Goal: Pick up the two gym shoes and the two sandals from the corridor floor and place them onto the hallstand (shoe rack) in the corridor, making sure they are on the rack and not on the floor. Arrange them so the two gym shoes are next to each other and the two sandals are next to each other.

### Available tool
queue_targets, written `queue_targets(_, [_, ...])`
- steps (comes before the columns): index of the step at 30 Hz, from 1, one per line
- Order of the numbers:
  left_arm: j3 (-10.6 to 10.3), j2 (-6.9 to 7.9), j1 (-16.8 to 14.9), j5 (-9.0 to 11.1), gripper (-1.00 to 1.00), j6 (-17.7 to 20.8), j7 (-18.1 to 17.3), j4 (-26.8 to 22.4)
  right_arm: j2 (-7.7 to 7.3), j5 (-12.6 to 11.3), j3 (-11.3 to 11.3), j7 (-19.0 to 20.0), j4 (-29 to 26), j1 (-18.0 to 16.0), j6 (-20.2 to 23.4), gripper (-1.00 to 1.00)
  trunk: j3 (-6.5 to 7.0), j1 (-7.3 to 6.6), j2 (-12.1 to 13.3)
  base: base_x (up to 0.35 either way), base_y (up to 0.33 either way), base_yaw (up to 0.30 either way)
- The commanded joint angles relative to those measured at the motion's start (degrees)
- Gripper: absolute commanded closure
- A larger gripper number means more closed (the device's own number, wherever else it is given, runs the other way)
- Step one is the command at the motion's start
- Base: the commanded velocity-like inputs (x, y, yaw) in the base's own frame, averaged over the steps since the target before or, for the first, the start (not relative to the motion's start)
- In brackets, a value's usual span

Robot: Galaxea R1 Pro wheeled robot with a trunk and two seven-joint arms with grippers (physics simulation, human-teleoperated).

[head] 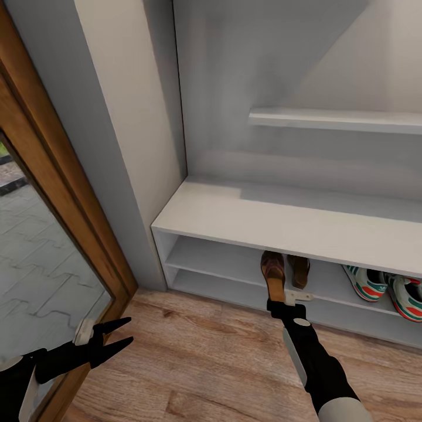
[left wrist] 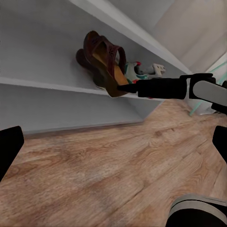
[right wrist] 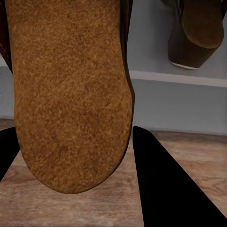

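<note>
Honestly, the right gripper (head: pixel 280 300) pinching the sandal (head: pixel 273 271) by its heel at centre frame could let it tip off the hallstand (head: pixel 246 220) shelf lip; left gripper (head: pixel 117 337) spread, idle.

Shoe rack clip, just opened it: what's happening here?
The right gripper is holding a brown sandal by its heel end, sliding it onto a low shelf of the pale hallstand, beside the other sandal already there. Its heel overhangs the shelf edge. The two gym shoes sit together further along the same shelf. The left gripper hangs open and empty above the wood floor.
</note>
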Motion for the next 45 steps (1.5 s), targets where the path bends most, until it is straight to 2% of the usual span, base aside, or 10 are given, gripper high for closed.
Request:
queue_targets(1, [0.00,-0.01,0.00,0.00,-1.00,0.00,0.00,0.00,-0.01,-0.22,-0.01,-0.15,0.02,0.00,-0.05,1.00,0.00,0.00,0.00,0.032,0.000,0.000])
queue_targets(6, [0.00,-0.02,0.00,0.00,-1.00,0.00,0.00,0.00,-0.06,-0.44,-0.13,-0.08,0.50,0.00,-0.05,1.00,0.00,0.00,0.00,0.141,0.000,0.000])
queue_targets(12, [0.00,0.00,0.00,0.00,-1.00,0.00,0.00,0.00,-0.06,-0.54,-0.30,-0.07,7.49,0.00,-0.12,1.00,0.00,0.00,0.00,0.084,0.000,0.000])
queue_targets(17, [0.00,0.04,0.00,0.00,-1.00,0.00,0.00,0.00,-0.06,-0.54,-0.35,-0.06,10.68,0.00,-0.15,1.00,0.00,0.00,0.00,0.012,0.000,0.000])
queue_targets(23, [0.00,0.03,0.00,0.00,-1.00,0.00,0.00,0.00,-0.14,-0.54,-0.36,-0.06,11.33,0.00,-0.34,1.00,0.00,0.00,0.00,0.001,0.000,0.000])
queue_targets(30, [0.00,0.01,0.00,0.00,-1.00,0.00,0.00,0.00,-0.15,-0.54,-0.36,-0.09,11.39,0.00,-2.96,1.00,0.00,0.00,0.00,0.045,0.000,0.000])
queue_targets(45, [0.00,0.02,0.00,0.07,-1.00,0.00,0.00,0.00,-0.15,-0.54,-0.36,-0.15,11.36,0.00,-3.52,1.00,0.00,0.00,0.00,0.093,0.000,0.000])
